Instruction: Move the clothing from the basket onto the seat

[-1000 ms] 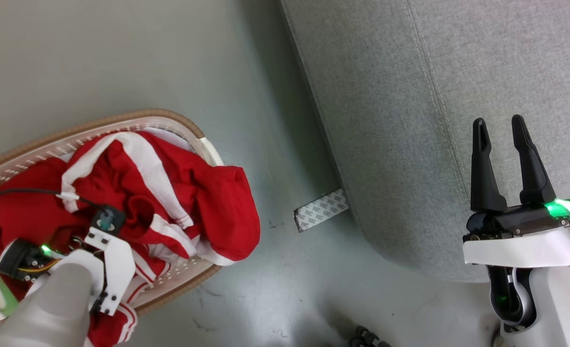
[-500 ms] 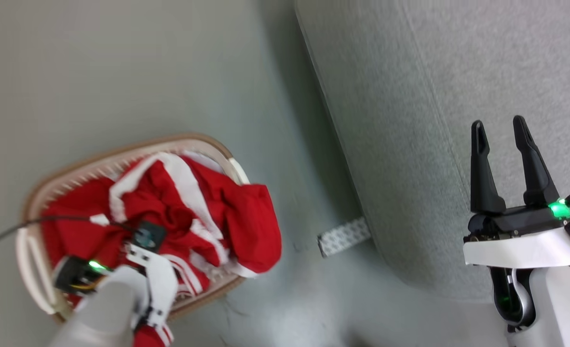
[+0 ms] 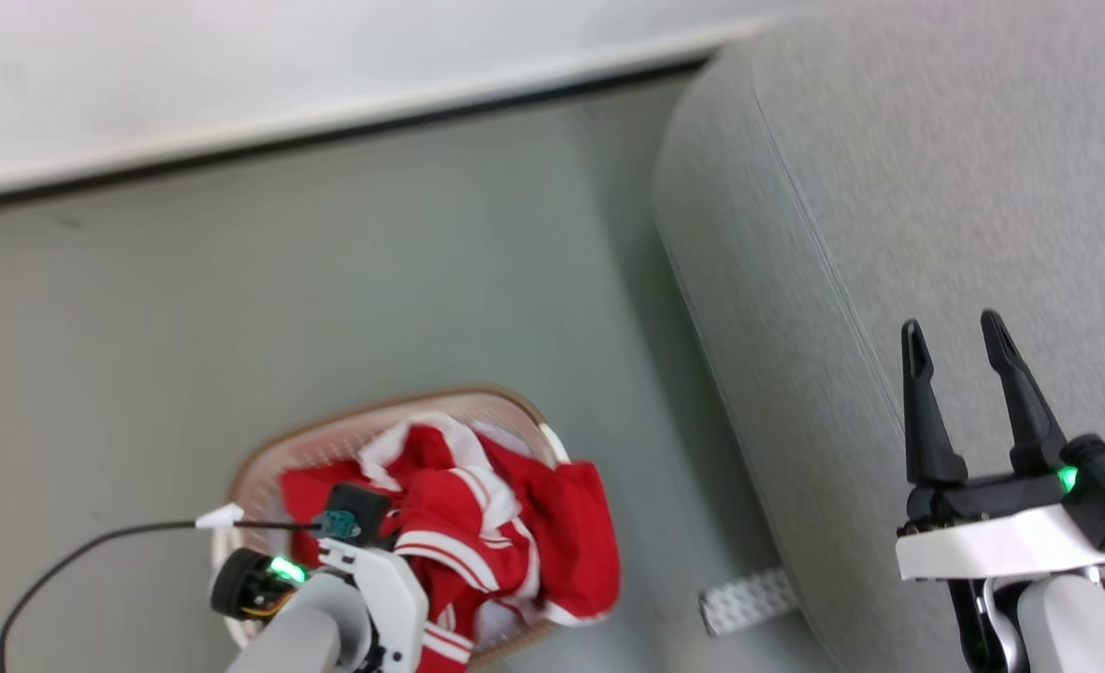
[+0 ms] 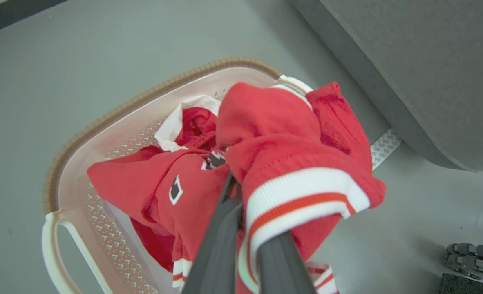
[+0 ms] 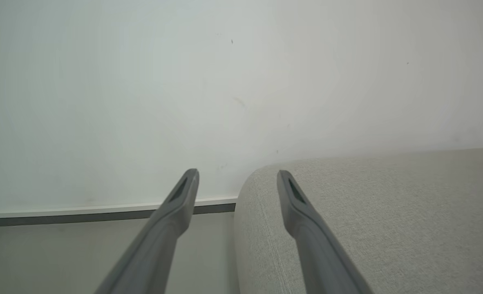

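The cream basket with its brown rim stands on the floor, full of red clothing with white stripes. In the left wrist view my left gripper is shut on a red garment, which drapes over its fingers above the basket; the fingertips are buried in cloth. A black-and-white patch shows on the same garment. The grey seat lies to the right. My right gripper hangs open over the seat's edge, nothing between its fingers.
A white wall with a dark baseboard runs behind the grey floor. A patterned strip lies on the floor at the seat's foot. A black cable trails from my left wrist. Dark wheel parts sit at the lower right.
The head camera has risen and tilted, so the basket looks smaller and lower and the wall has come into view. My left gripper now holds the red garment. The right gripper stays open.
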Robot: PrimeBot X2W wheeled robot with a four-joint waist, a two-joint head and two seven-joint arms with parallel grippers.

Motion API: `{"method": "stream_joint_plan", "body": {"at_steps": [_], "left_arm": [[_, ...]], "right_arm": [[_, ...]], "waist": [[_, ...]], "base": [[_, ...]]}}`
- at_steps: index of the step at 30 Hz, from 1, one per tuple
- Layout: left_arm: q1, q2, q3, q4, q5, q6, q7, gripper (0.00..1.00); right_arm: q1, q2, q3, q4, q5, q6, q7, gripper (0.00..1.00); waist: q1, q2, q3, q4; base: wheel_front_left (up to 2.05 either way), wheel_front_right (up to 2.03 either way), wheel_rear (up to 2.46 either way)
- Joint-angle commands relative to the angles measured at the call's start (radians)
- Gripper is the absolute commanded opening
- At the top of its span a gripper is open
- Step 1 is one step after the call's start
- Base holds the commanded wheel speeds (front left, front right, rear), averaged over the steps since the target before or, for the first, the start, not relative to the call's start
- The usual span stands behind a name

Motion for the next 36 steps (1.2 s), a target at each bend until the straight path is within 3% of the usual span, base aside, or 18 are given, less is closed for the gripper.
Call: {"method": "stream_joint_plan", "body": {"at_steps": [1,10,28,36], "left_arm": [[0.015,-0.003,-0.001,-0.011,-0.015,-0.001,-0.016,0.0],[0.05,0.001,-0.004,-0.156,-0.095,0.0,-0.054,0.0],[0.11,0.028,0.111,-0.68,-0.169,0.002,-0.054,0.0],[0.097,0.04,0.132,-0.887,-0.185,0.037,-0.029,0.0]], "right_arm": [[0.018,-0.002,-0.003,0.004,-0.002,-0.002,-0.003,1.0],[0.063,-0.002,0.037,-0.01,0.005,-0.002,-0.002,1.0],[0.144,-0.002,0.1,-0.037,0.017,-0.002,-0.002,1.0],[0.152,-0.009,0.157,-0.038,0.026,-0.002,-0.002,1.0]], "waist": [[0.0001,0.0,-0.089,0.067],[0.0001,0.0,-0.194,0.129],[0.0001,0.0,-0.333,0.208],[0.0001,0.0,-0.355,0.23]], "base": [[0.0,0.0,0.0],[0.0,0.0,0.0],[0.0,0.0,0.0],[0.0,0.0,0.0]]}}
